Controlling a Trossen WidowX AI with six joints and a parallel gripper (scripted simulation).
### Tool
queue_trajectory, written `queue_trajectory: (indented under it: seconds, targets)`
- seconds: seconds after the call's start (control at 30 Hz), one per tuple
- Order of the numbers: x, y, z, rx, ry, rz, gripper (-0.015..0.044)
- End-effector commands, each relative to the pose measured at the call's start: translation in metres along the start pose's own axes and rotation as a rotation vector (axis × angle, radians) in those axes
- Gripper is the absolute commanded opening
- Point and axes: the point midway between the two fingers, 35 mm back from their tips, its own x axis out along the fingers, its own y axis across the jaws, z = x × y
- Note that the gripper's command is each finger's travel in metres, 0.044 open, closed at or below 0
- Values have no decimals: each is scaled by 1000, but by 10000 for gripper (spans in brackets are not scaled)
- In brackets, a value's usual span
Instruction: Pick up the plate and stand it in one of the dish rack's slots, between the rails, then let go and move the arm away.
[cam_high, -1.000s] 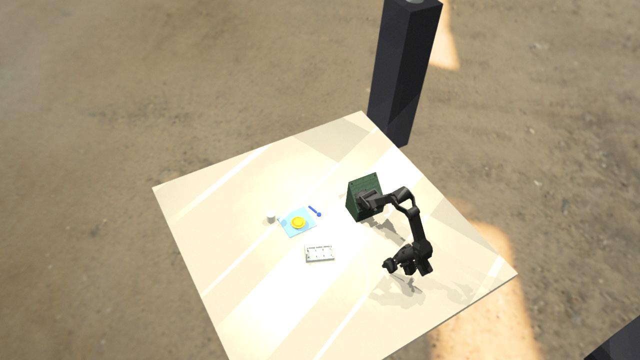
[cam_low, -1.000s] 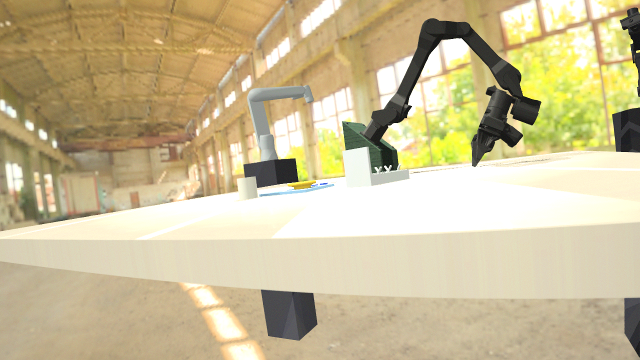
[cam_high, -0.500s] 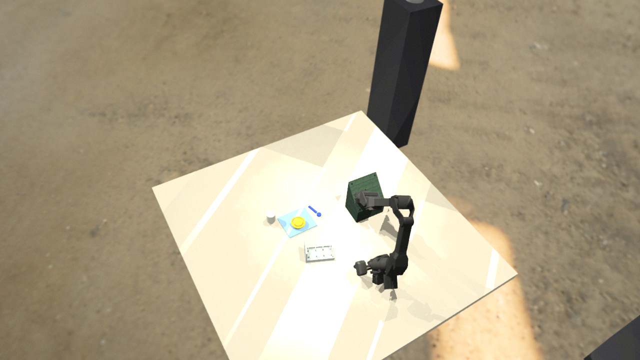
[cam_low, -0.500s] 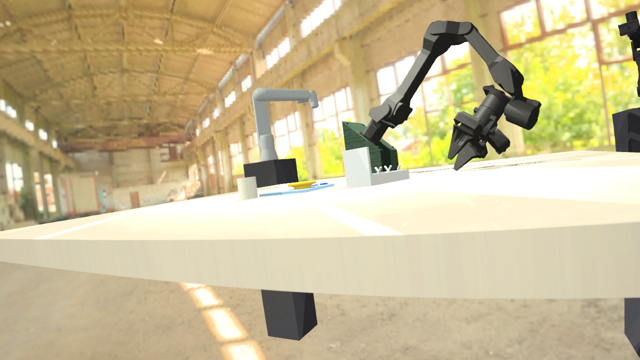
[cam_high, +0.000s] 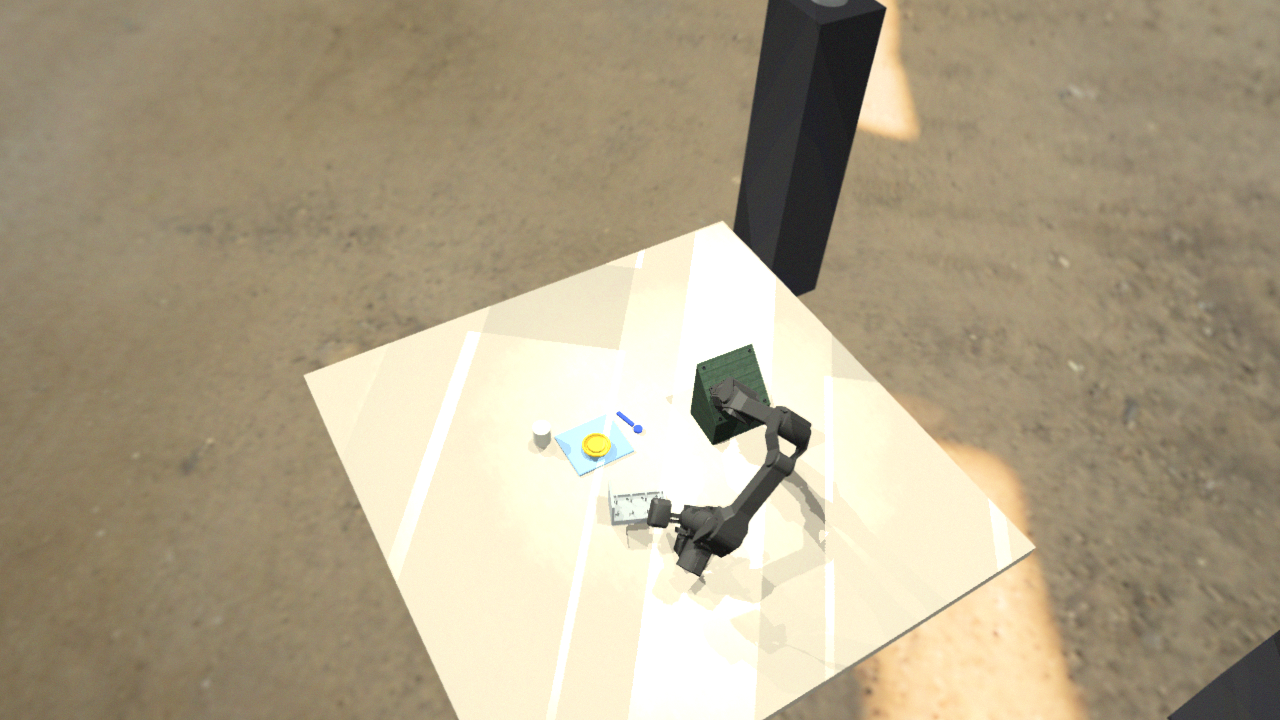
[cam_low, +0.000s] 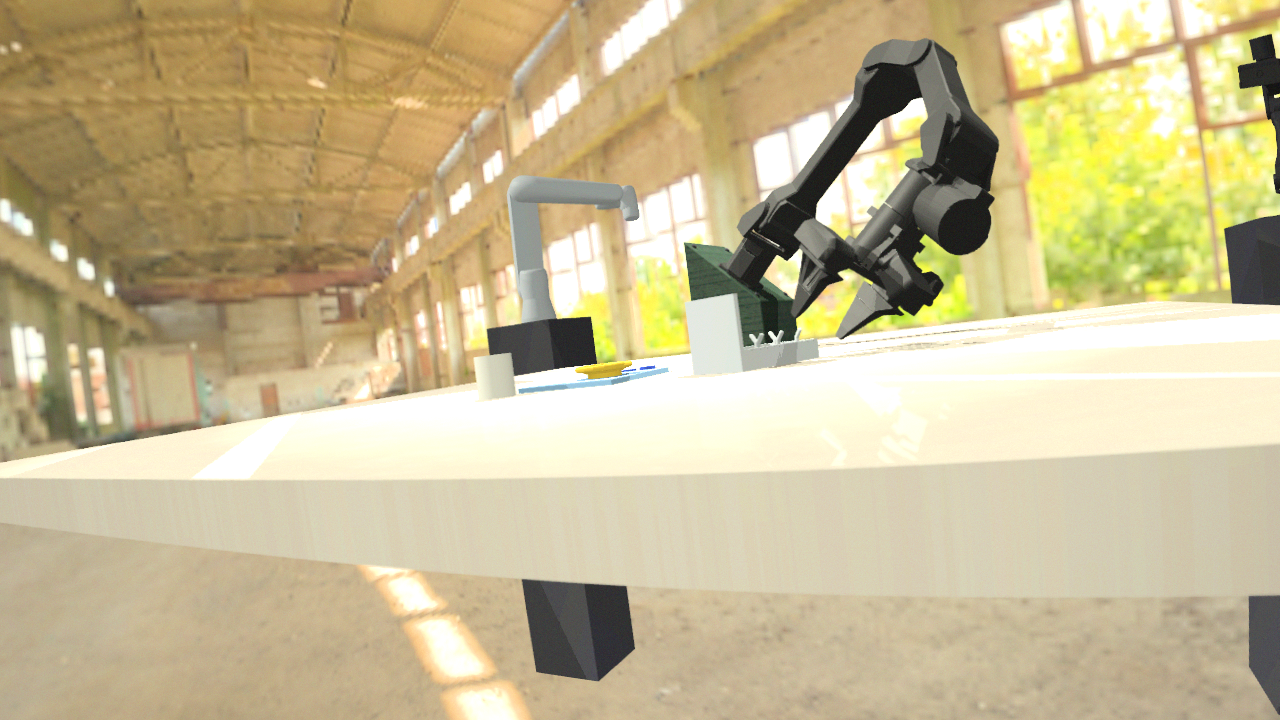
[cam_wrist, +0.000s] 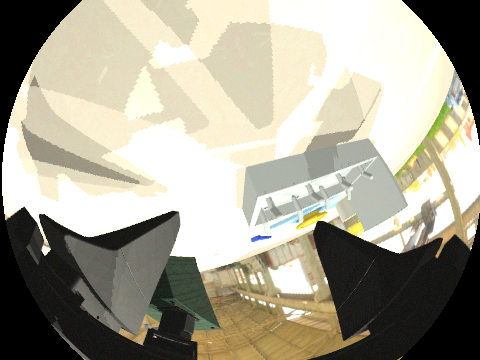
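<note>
The yellow plate (cam_high: 596, 445) (cam_low: 603, 369) (cam_wrist: 311, 220) lies flat on a light-blue board (cam_high: 577, 462) (cam_low: 572, 386). The dish rack (cam_low: 716, 333) (cam_wrist: 280, 177) is grey, with a tall wall at one end and short forked rails; it stands apart from the plate, and no plate stands in it. My gripper (cam_low: 819, 325) (cam_wrist: 249, 225) is open, with nothing between its fingers. It hangs low above the table, close to the rack's low end, away from the plate. In the top view the gripper partly covers that end of the rack, and its fingertips are hard to make out.
A white cup (cam_high: 542, 434) (cam_low: 494, 376) stands beside the board. A blue spoon (cam_high: 629, 421) (cam_low: 646, 368) (cam_wrist: 261, 238) lies on its other side. The arm rises from a dark green block (cam_high: 705, 413) (cam_wrist: 190, 280). A grey arm (cam_low: 526, 232) stands behind, on a dark pedestal.
</note>
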Motion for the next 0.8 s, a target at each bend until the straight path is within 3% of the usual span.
queue_trajectory:
  seconds: [0.0,0.4,0.77]
  targets:
    - [9,-26,-7,77,20,66,400]
    - [40,-104,-52,331,24,288,400]
    - [65,-162,-112,562,-79,495,400]
